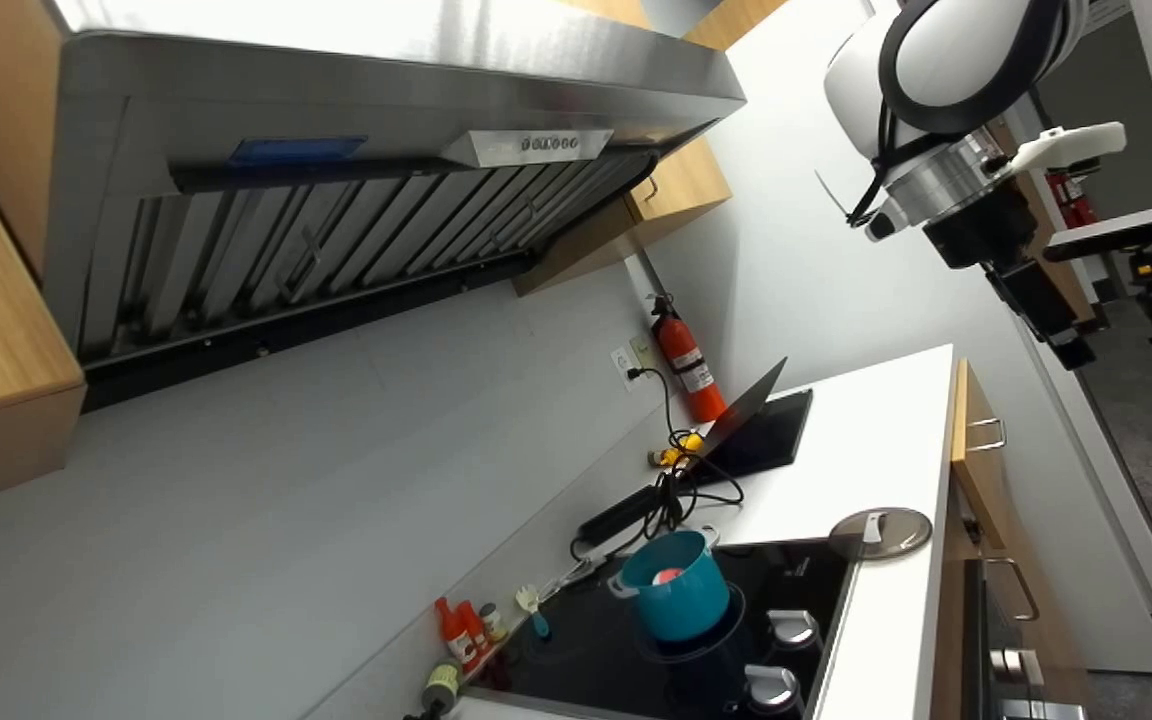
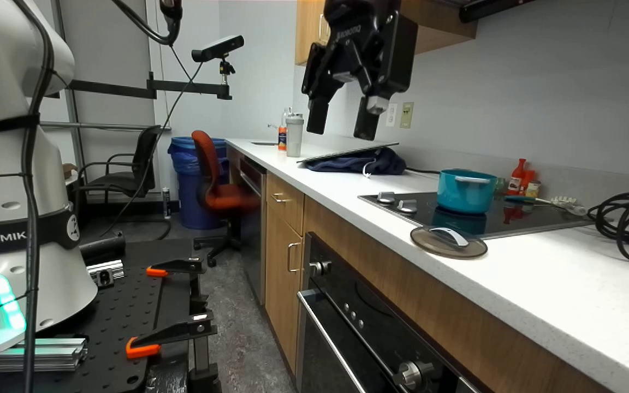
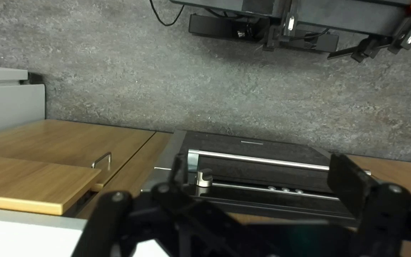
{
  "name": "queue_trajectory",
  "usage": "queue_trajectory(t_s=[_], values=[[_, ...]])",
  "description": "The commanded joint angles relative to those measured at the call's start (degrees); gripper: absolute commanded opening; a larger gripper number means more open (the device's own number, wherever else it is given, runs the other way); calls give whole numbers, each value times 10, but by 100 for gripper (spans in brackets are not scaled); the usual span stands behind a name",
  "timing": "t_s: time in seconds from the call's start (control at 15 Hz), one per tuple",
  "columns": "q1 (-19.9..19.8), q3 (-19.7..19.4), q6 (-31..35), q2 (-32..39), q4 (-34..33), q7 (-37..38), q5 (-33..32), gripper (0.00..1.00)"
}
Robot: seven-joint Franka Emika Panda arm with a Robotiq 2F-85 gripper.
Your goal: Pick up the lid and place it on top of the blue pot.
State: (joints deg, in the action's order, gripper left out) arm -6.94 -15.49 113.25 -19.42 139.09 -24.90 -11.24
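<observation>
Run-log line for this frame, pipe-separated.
gripper: open, empty, in air | lid: on counter, partly over cooktop | blue pot: on cooktop, uncovered | status: pick pending

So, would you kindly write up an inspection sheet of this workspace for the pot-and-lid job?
Surface: white countertop with a black glass cooktop set in.
Blue pot: upright on the cooktop, uncovered; a pinkish-red item inside, too small to identify.
Lid: tinted disc, pale handle up, lying across the cooktop's edge and partly on the countertop.
Clutter: red sauce-style bottles, a small jar and kitchen utensils along the cooktop's back edge; a shaker bottle farther down the countertop.
Gripper: open, holding nothing.
Cables: tangled black cable beside the cooktop; a plug in the wall outlet.
Surroundings: range hood above, oven below, fire extinguisher against the wall; a drawer near the oven appears pulled out.
</observation>
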Motion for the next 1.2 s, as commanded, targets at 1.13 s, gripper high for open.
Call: queue_trajectory(t_s=[1.13], values=[[-10, 2, 153, 148, -116, -13, 91, 100]])
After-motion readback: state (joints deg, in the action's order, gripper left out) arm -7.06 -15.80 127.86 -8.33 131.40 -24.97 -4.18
